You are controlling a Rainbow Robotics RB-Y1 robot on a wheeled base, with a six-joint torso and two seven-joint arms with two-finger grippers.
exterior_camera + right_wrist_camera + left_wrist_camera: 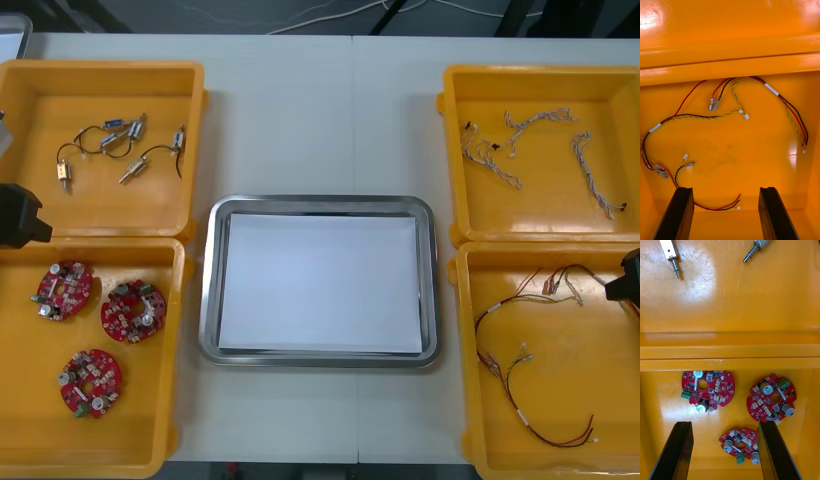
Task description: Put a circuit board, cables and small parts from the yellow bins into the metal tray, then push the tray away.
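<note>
Left hand [724,423] hangs spread over circuit boards [708,390], right hand [726,189] over cables [714,102].

left pincer [724,423]: two black fingers [672,452] are seen, flat and slab-like, matte, squared at the tips.
right pincer [726,189]: the same black bars, with a faint sheen noted along the edges.
left arm [18,215]: shown from above as a black, angular block.
right arm [628,278]: a smaller black wedge.
</note>
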